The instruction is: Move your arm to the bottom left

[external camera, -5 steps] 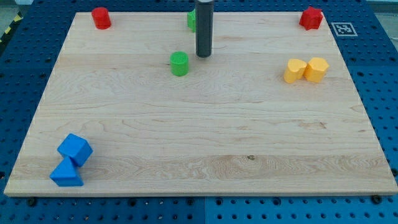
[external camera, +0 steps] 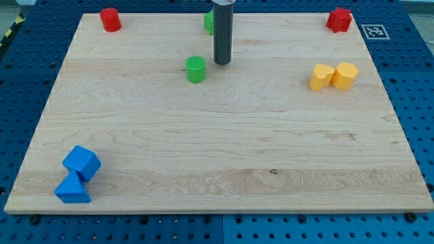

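Note:
My tip rests on the wooden board near the view's top centre. It stands just right of a green cylinder, apart from it. A second green block is partly hidden behind the rod. At the view's bottom left, far from my tip, lie a blue cube and a blue triangular block, touching each other.
A red cylinder sits at the top left corner and a red block at the top right corner. Two yellow blocks touch each other at the right. A blue pegboard surrounds the board.
My tip has moved very slightly down the view; the blocks have not moved.

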Available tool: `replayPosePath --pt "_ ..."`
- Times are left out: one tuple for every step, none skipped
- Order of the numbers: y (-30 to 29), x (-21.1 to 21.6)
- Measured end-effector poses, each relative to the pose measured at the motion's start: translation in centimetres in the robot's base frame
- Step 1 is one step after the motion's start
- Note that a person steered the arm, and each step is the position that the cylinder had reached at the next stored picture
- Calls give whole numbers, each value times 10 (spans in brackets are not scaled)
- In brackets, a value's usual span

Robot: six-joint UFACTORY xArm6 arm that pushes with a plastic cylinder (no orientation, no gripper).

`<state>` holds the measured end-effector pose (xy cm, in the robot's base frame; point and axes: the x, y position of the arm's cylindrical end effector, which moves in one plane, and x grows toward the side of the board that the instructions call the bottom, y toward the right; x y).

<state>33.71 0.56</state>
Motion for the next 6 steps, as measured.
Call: replayPosePath --pt "-33 -2" --pt "-105 -2" --pt "-198 7" --pt "-277 50" --pt "-310 91" --pt "-311 101"
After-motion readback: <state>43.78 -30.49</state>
